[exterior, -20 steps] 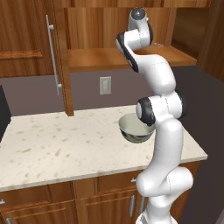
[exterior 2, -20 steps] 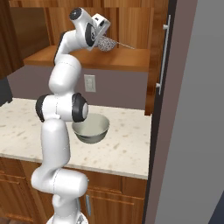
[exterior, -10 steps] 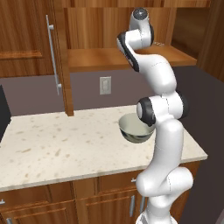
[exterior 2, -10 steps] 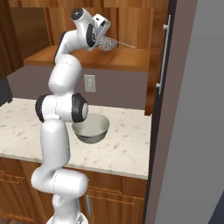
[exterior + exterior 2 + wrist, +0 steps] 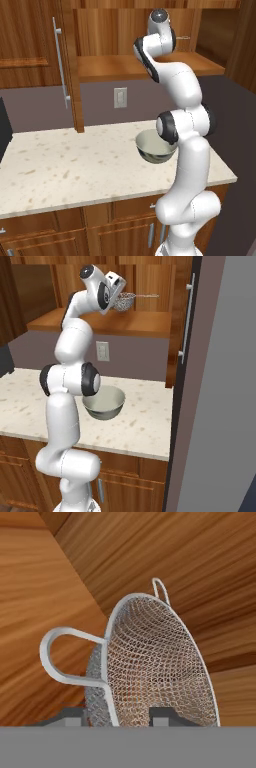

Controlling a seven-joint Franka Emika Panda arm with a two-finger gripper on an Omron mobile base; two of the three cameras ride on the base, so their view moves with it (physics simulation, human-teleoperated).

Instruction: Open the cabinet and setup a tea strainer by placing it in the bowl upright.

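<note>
The cabinet (image 5: pixel 130 45) stands open and the arm reaches up inside it, where the gripper holds the tea strainer (image 5: pixel 150 667) up off the wooden shelf (image 5: pixel 135 323). The gripper (image 5: pixel 119 297) is right at the strainer, its two dark tips either side of the mesh rim in the hand view, and the fingers (image 5: pixel 162 716) are pinching it. To do this step well, I'd judge the jaws should hold squarely on the rim near the wire handle, so the basket stays level when lifted clear. The bowl (image 5: pixel 156 147) waits on the counter (image 5: pixel 65 170) below. I count one strainer, one bowl, two cabinet doors, one wall outlet (image 5: pixel 120 97).
</note>
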